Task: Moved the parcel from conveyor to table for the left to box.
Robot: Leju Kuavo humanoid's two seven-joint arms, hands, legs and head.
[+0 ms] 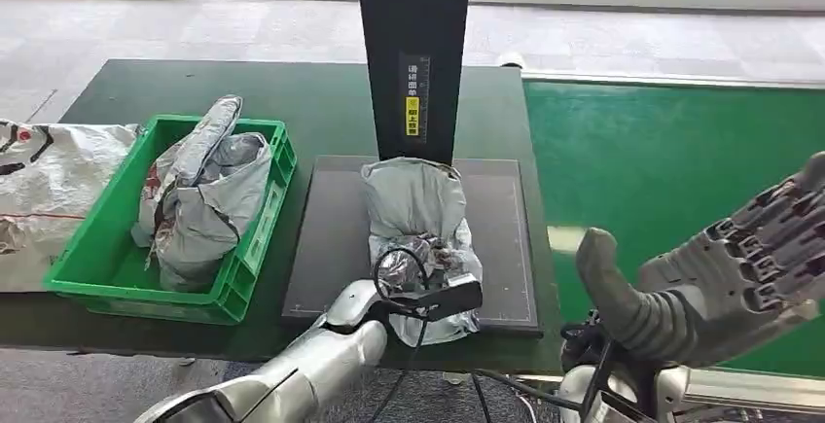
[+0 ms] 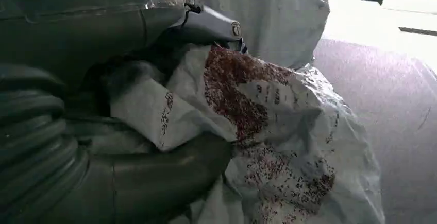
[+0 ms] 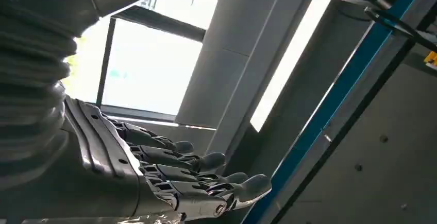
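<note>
Nearest the camera in the head view, the robot's right hand (image 1: 715, 272) is raised over the green conveyor belt (image 1: 662, 170) with its thick grey thumb held away from the darker fingers and nothing in its palm; the right wrist view shows the same hand (image 3: 154, 177) with its fingers stretched out side by side, holding nothing. To the left of it the silver left arm reaches up onto the near edge of the dark square scale platform (image 1: 331, 238), where the left hand (image 1: 423, 272) is wrapped in among the crumpled folds of the grey plastic-wrapped parcel (image 1: 418, 229). The left wrist view shows that hand (image 2: 129, 177) close up, its thumb and dark fingers closed on the wrinkled white-and-grey plastic of the parcel (image 2: 268, 131), which is speckled with dark red print. The parcel lies on the platform, running from its near edge back toward the black upright post (image 1: 413, 53) standing at the far side. Left of the platform, on the dark green table (image 1: 311, 102), sits a green plastic crate (image 1: 243, 248) holding other grey wrapped bundles (image 1: 199, 199). Further left a white woven sack (image 1: 44, 190) lies at the table's edge.
</note>
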